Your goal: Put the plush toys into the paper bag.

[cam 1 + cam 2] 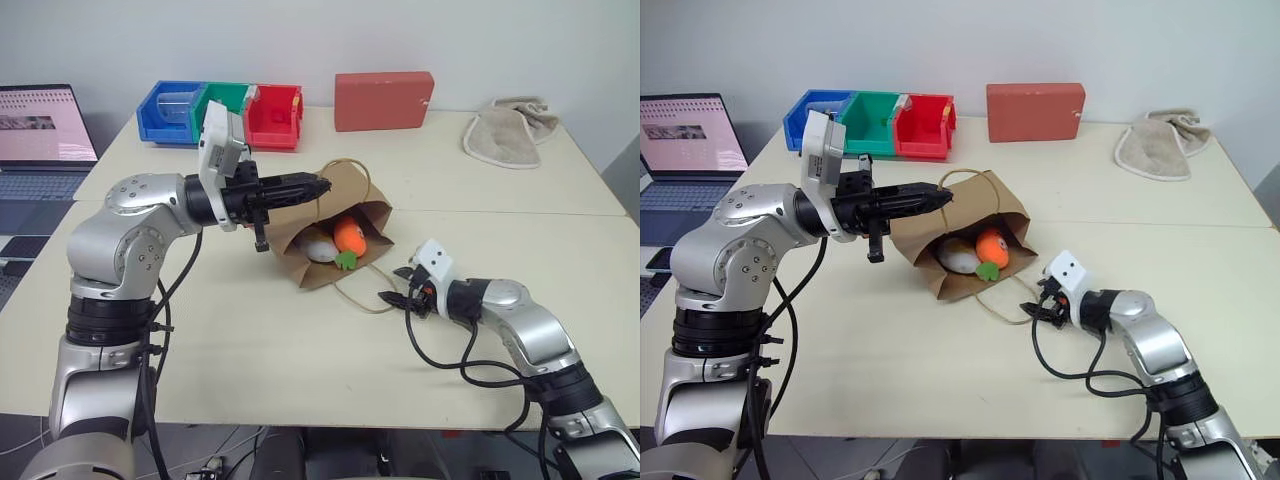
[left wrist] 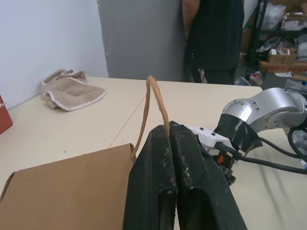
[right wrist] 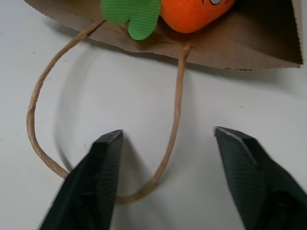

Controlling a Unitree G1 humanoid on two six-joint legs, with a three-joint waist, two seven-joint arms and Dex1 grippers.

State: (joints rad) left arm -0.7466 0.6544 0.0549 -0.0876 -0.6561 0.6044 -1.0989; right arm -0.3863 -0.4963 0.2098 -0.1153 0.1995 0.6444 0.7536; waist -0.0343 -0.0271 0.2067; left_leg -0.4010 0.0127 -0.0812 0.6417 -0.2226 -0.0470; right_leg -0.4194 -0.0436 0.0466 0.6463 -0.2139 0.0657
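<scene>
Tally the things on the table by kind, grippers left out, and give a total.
Plush toys: 2, egg, carrot
Paper bag: 1
Storage bins: 3, blue, green, red
Red box: 1
Towel: 1
Total: 8

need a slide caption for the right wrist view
Open right gripper straddles the paper bag's lower handle on the table, the carrot toy at the bag's mouth.

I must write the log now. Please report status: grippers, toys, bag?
Left gripper shut on upper handle. Right gripper open around lower handle. Both plush toys inside paper bag. Nothing blocking.
</scene>
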